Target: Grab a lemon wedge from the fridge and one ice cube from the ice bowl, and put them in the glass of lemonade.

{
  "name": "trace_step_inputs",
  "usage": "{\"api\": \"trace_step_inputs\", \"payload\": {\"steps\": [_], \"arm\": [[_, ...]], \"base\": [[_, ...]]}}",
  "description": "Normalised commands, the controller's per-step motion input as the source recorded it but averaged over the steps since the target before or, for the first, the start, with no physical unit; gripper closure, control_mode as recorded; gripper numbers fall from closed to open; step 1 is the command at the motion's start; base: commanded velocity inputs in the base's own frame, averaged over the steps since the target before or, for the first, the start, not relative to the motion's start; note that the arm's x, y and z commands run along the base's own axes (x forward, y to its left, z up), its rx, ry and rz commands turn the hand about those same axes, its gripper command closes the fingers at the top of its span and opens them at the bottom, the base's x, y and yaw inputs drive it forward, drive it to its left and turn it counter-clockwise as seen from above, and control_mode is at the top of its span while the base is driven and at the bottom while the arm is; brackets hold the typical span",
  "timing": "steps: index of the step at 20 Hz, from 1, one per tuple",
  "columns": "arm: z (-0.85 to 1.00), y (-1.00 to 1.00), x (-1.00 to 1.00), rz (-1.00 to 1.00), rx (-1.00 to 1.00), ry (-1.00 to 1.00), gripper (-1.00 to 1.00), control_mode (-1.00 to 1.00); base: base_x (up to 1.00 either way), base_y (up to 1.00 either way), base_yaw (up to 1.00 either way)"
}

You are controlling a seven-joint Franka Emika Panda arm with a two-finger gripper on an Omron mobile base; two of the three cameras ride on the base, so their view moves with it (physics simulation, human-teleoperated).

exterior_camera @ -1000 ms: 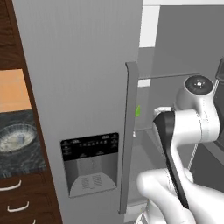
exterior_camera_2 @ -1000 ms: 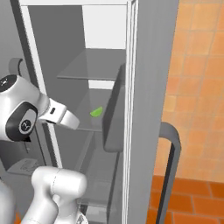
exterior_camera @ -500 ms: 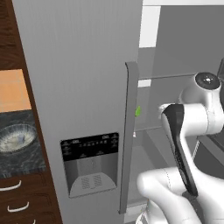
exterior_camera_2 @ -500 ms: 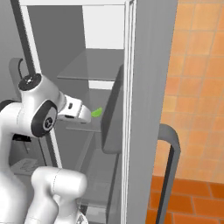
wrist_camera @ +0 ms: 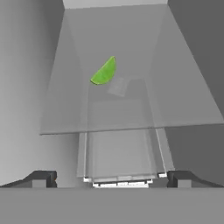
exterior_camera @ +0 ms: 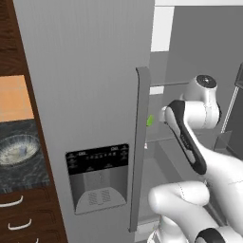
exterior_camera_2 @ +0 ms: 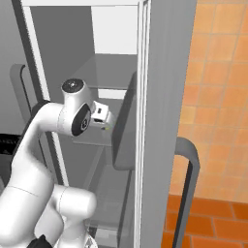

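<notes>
fridge (exterior_camera: 90, 95): tall and grey, left door shut with its long vertical handle (exterior_camera: 139, 147) and black dispenser panel (exterior_camera: 97, 178); right door swung open, cut off at the edge of the right base view.
fridge interior: grey glass shelf (wrist_camera: 183, 109) seen through from the hand view, a drawer front dim beneath it; back wall plain, upper shelves half hidden by the door frame.
arm (exterior_camera_2: 53, 121): reaching into the open compartment, elbow bent, wrist blocking much of the shelf in both base views.
table (exterior_camera: 23, 166): dark speckled top left of the fridge, cropped by the frame edge.
ice bowl (exterior_camera: 18, 148): sitting on that table, silvery with a whitish speckled inside, left rim cut off; ice cubes too small to tell apart.
gripper (wrist_camera: 111, 178): spread wide apart, just the two dark fingertips (wrist_camera: 41, 178) poking up at the bottom of the hand view, nothing between them; largely hidden behind the wrist in the base views.
lemon wedge (wrist_camera: 104, 71): bright green, lying on the glass shelf toward its back, well ahead of the fingertips, apart from them; a mere green sliver (exterior_camera: 150, 120) beside the door handle in the left base view, nearly covered by the hand in the right base view.
</notes>
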Motion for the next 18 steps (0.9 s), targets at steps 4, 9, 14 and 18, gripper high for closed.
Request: {"api": "trace_step_inputs", "payload": {"steps": [4, 9, 14, 18], "arm": [[-0.94, 0.30, 0.97, -0.04, 0.09, 0.00, -1.00, -1.00], [-0.57, 0.03, 0.55, -0.02, 0.04, 0.00, -1.00, -1.00], [0.00, 0.00, 0.71, -0.03, 0.00, 0.00, -1.00, -1.00], [-0.04, 0.00, 0.40, -0.02, 0.00, 0.00, -1.00, -1.00]], "base": [[0.00, 0.00, 0.00], [0.00, 0.00, 0.00], [0.00, 0.00, 0.00], [0.00, 0.00, 0.00]]}}
